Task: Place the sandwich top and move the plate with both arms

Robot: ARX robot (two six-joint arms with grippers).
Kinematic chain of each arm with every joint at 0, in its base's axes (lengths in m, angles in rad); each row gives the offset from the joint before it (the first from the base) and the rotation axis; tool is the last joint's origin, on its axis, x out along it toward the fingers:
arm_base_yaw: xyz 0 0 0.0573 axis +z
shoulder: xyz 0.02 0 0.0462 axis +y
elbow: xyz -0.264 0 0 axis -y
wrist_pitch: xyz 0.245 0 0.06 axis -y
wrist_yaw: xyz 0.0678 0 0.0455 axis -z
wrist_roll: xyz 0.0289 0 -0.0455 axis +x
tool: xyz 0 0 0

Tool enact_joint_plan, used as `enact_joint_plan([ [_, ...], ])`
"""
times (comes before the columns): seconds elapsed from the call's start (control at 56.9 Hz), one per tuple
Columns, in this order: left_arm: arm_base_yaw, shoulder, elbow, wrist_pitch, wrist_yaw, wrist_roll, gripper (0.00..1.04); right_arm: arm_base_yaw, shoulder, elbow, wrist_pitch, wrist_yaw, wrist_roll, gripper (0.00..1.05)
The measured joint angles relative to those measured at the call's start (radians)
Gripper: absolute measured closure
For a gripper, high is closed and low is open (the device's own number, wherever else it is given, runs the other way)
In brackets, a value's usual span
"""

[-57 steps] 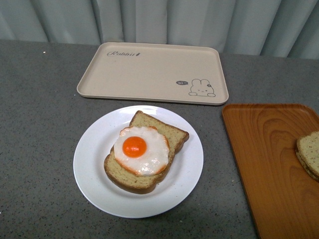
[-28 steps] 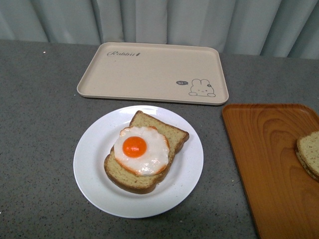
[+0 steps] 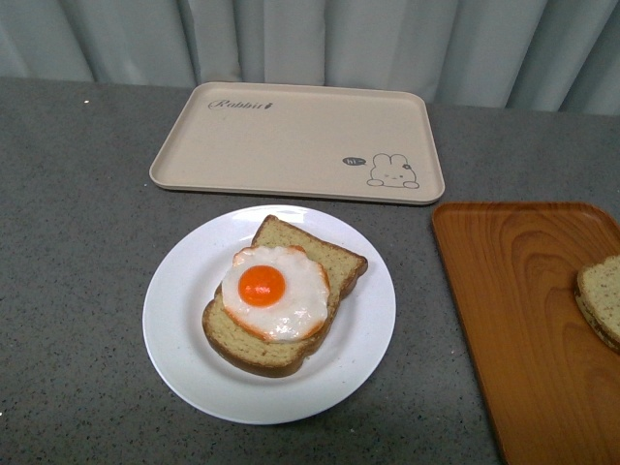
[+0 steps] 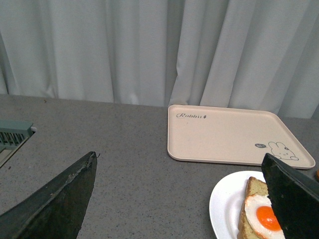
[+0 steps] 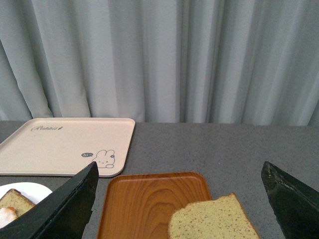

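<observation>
Wide and empty, the right gripper [image 5: 179,168] has the squarish tan speckled bread slice [image 5: 212,219] ahead and below on the orange wood-grain tray [image 5: 144,204], so it should descend centred and pinch the crusts gently; the left gripper [image 4: 179,157], equally wide, hangs beside the round glossy white plate [image 4: 224,201].

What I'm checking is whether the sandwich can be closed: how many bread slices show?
2. The bottom slice lies on the plate under the fried egg; the sandwich top lies on the orange tray, cut off by the frame edge. More may be hidden.
</observation>
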Motion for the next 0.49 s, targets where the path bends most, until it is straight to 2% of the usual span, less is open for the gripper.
enact_joint_plan([
  [0.492,0.0,0.0,0.0,0.0,0.0,0.0,0.06,0.0,0.0,0.0,0.0,0.0,0.0,0.09],
])
